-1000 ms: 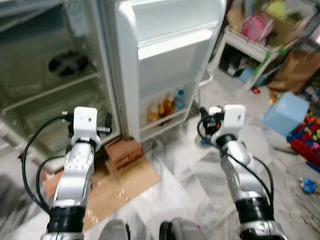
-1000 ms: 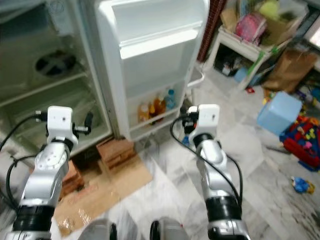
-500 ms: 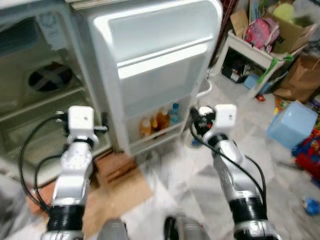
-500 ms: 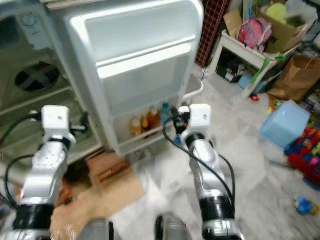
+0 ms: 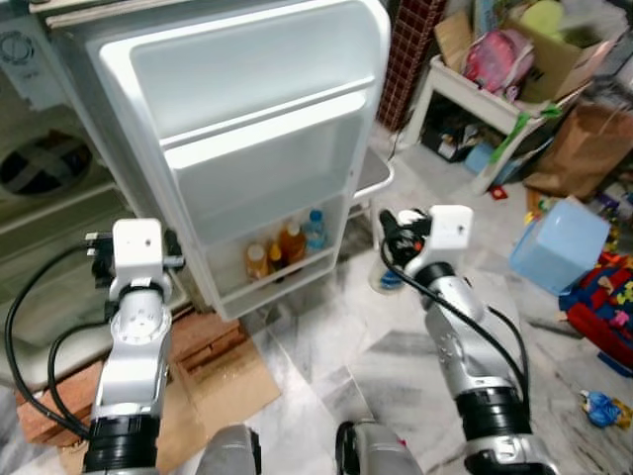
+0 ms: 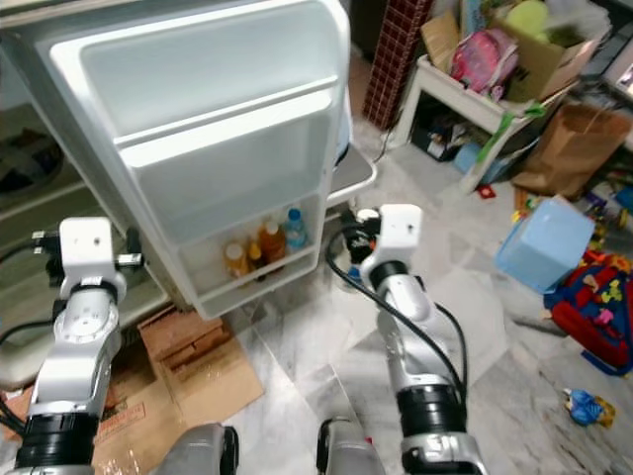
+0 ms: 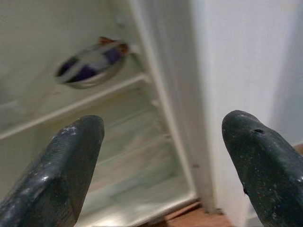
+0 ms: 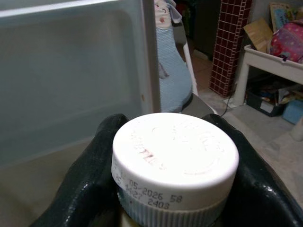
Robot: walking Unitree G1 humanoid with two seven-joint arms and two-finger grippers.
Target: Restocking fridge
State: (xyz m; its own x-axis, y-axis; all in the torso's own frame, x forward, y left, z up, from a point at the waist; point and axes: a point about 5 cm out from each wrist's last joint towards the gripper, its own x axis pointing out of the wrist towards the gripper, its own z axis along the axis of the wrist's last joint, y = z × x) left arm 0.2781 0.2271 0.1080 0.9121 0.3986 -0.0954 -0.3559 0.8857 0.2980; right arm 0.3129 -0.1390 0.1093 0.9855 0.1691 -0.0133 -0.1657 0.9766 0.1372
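The fridge (image 5: 59, 198) stands open in front of the robot, its white door (image 5: 257, 148) swung wide toward us, and the bottle (image 8: 175, 163) meant for it is clamped between the two black fingers of the right gripper (image 5: 388, 230), held up just beside the door's outer edge. In the right wrist view you see the white screw cap with a printed date code, the fingers (image 8: 92, 175) pressed against either side of it; the body of the bottle below the cap is cut off there, and in the head views a bit of blue and clear shows under the gripper, too small to read.

Starting at the left: the fridge's interior has pale shelves and a round patterned dish (image 5: 45, 163) on one of them. The left gripper (image 7: 161, 156) hovers at the lower shelves, fingers spread wide apart with nothing between them.

Under the fridge's front edge lie reddish bricks (image 5: 203, 332) on flattened cardboard (image 5: 223, 376).

The door has three tiers of shelving; the upper two look bare, and the bottom rack (image 5: 282, 282) holds four bottles that I can count — three with orange or amber contents (image 5: 279, 252) and one clear with a blue cap (image 5: 315, 230). Others may sit behind them; I cannot tell.

To the right, well apart from the fridge, a white table (image 5: 495, 99) carries a pink bag (image 5: 499, 59) and a cardboard box (image 5: 554, 40), with a brown paper bag (image 5: 584, 148), a light blue box (image 5: 559, 242) and toys (image 5: 613, 307) on the marble floor (image 5: 336, 346).
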